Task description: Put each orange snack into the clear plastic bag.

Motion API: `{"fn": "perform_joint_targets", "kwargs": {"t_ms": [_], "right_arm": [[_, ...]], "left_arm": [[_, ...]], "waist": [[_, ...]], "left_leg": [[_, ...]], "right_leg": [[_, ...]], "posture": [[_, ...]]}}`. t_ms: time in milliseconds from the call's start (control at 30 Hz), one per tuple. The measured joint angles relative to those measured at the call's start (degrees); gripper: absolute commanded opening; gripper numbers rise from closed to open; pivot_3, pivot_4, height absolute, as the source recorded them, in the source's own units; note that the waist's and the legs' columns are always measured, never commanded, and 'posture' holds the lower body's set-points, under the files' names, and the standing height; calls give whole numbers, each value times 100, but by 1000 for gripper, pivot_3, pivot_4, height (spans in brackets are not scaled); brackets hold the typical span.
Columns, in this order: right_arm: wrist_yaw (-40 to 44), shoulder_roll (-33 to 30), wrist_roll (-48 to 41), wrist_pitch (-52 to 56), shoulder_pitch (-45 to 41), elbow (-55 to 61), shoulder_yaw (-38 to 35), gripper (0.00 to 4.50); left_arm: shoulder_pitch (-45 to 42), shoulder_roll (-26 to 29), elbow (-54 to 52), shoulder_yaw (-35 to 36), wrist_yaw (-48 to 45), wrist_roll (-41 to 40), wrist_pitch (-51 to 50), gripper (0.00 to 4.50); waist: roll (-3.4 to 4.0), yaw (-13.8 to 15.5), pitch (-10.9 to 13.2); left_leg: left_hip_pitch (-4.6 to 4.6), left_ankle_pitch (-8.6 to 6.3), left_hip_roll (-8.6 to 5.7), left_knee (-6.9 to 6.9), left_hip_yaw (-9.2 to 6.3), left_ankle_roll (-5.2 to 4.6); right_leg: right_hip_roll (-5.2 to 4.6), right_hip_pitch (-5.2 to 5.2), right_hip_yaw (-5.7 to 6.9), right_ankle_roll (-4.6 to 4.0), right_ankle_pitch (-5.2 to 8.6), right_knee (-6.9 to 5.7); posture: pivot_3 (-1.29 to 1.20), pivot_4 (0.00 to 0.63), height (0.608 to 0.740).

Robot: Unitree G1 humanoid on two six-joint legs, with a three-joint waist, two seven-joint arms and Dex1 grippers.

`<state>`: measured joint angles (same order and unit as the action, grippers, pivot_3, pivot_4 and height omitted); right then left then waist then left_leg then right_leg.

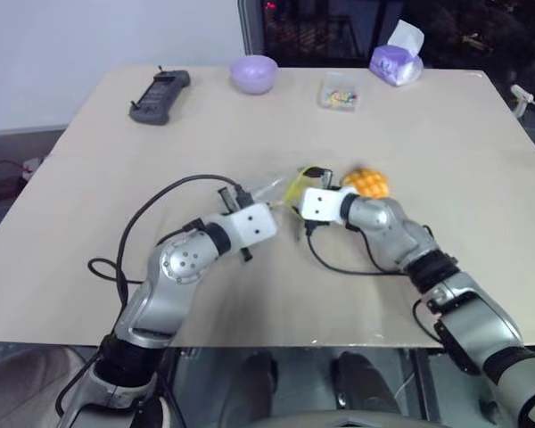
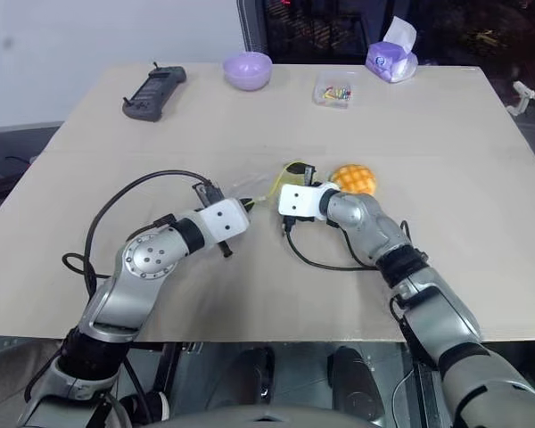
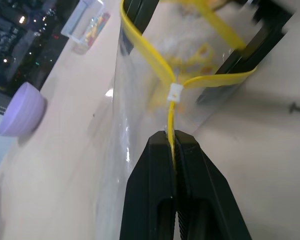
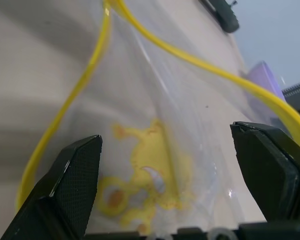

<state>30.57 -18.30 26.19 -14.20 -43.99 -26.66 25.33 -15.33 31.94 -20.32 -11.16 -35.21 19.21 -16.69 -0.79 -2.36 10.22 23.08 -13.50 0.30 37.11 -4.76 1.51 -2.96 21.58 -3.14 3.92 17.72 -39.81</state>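
Two robot grippers met at a clear plastic bag (image 2: 266, 183) mid-table.

Left gripper (image 3: 172, 145) was pinched shut on the bag's yellow seal strip; right gripper (image 4: 165, 165) stood wide open at the bag's mouth, gripping nothing. An orange snack (image 2: 353, 178) lay on the table just beside the right wrist, outside the bag. That thin strip could slip free, letting the mouth collapse.
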Motion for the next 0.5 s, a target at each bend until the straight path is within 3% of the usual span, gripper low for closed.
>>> {"fn": "perform_joint_targets", "kwargs": {"t_ms": [167,233,400,500], "right_arm": [[1144,-340,-834,868,613,1391,-221,4500],[1755,-641,-1656,1580,909,2446,-638,4500],[1939,-859,-2649,2881,929,3338,-1609,4500],[1465,-794,-3058,3565,972,2852,-2328,4500]], "left_arm": [[5,16,222,13,74,-33,147,59],[7,12,260,19,132,-35,216,59],[14,8,319,30,180,-44,254,59],[4,-68,405,36,282,-65,308,59]], "waist": [[-1,-1,2],[1,4,5],[0,3,4],[-2,12,3]], "left_leg": [[6,0,0,1,-3,0],[18,0,0,3,-11,-1],[17,0,0,5,-16,-1],[18,0,-3,6,-11,-1]], "right_leg": [[-1,1,2,0,0,1],[-2,5,8,0,0,4],[-1,2,15,0,0,3],[-4,1,15,0,0,4]], "posture": [[0,150,740],[0,150,740],[0,150,740],[0,150,740]]}}
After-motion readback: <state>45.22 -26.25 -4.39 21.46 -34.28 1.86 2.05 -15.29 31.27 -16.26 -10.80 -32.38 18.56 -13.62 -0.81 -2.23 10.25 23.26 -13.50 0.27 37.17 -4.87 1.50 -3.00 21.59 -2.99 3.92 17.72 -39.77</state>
